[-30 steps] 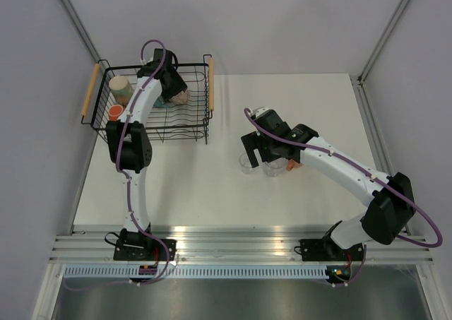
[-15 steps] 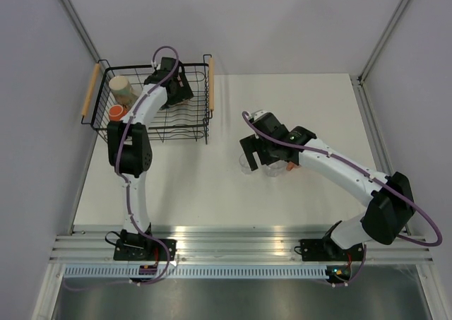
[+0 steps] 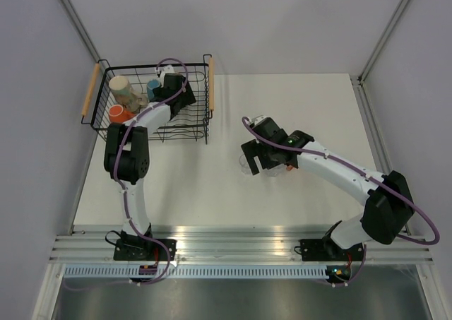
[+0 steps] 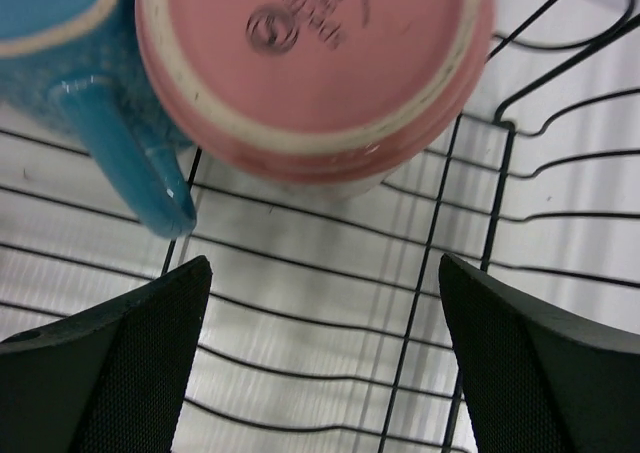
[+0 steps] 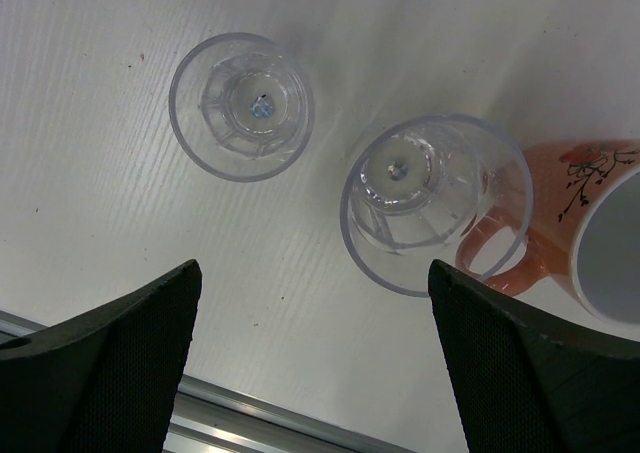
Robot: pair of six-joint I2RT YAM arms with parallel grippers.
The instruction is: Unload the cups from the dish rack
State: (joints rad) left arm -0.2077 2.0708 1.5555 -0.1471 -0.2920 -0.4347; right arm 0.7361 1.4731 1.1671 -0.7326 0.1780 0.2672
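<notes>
Top external view shows the rack (image 3: 210,85) with the cream mug (image 3: 120,87) and orange mug (image 3: 116,113) against its left side and the blue mug (image 3: 153,87) at its far middle.

In the left wrist view, the left gripper (image 4: 320,358) is inside the rack, spread wide and empty. The pink cup (image 4: 312,63) is just ahead of it with its base facing the camera. I cannot tell whether the cup is inverted or lying on its side. It touches the blue mug, whose handle points toward the left finger (image 4: 120,363).

Well right of the rack, the right gripper (image 5: 315,358) hovers, also wide and empty, over two clear tumblers (image 5: 242,106) and a patterned mug (image 5: 550,188) standing on the table (image 3: 212,186).

The step in hand looks like the grasp of the pink cup. To do it well:

- **Centre first:** centre the cup between the fingers before advancing.
- **Choose free sides:** the cup and the blue mug touch, so there is probably no room for a finger between them. Turn the wrist so the pads close on sides that are free.
- **Avoid the handle:** keep the left finger off the blue mug's handle, or that mug may drag along.
- **Grip and lift:** the cup looks glazed and may be slippery, so close well past the base edge. Then lift straight until clear of the rack's walls before moving right of the rack.
</notes>
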